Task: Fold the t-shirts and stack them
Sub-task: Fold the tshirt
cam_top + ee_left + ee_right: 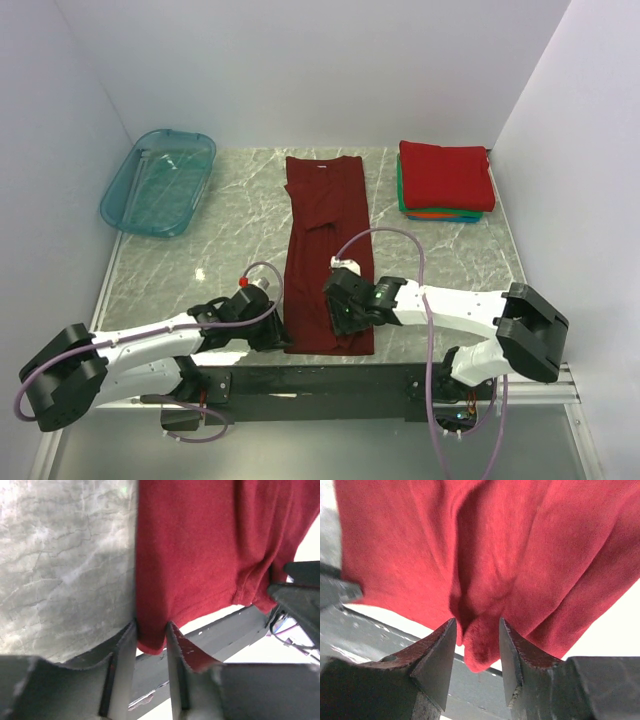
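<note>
1. The shirt (328, 250), dark maroon, is laid lengthwise down the middle of the table (180, 270), narrowed to a strip, with its hem at the near edge.
2. The hem's left corner is pinched by the left gripper (150, 632), and the right gripper (477, 630) is still open over the hem's middle.
3. The cloth is judged light, soft and limp. Sag is to be expected between the two holds.
4. Both corners are best carried level toward the collar, so that a square fold is made.
5. The stack (445, 178) of folded shirts is found at the far right.
</note>
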You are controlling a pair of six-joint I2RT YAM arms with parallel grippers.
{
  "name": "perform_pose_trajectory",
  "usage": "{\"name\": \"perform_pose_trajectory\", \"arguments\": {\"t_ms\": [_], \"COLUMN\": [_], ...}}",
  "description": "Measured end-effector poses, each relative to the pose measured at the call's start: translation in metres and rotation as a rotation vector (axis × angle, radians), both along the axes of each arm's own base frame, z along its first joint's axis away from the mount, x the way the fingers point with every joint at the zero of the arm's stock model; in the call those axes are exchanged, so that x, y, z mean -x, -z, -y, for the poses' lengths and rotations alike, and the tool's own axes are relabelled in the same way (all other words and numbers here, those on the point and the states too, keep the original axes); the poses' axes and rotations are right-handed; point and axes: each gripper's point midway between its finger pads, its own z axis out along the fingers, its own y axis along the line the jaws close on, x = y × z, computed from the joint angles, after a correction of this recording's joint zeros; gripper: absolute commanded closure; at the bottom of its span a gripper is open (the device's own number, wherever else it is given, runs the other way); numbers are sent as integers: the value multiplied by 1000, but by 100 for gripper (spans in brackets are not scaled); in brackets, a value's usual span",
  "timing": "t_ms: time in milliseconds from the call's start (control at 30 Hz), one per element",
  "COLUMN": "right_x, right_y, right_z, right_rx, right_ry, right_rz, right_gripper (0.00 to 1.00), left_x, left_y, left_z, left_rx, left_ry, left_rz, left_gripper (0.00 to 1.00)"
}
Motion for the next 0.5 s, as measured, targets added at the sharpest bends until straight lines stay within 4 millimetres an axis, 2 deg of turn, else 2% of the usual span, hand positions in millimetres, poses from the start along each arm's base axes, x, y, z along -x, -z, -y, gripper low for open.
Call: {"name": "perform_pose_trajectory", "arguments": {"t_ms": [133, 233, 267, 500], "right_x": [12, 16, 16, 20], "right_y": [8, 11, 11, 18], "right_z": [6, 7, 8, 10], "right_rx": [5, 11, 13, 34], "right_ry": [-42, -64, -67, -92], "right_rz": [-38, -49, -49, -60], "right_gripper": [55, 58, 59, 60], "left_x": [-1, -2, -2, -3], "left_y": [3, 5, 6, 5], "left_z": [2, 4, 4, 5], "left_rx": [-10, -13, -17, -15], "left_ry": [-1, -5, -7, -15], "left_rz": [-4, -9, -11, -9], "left_gripper": [71, 87, 99, 100]}}
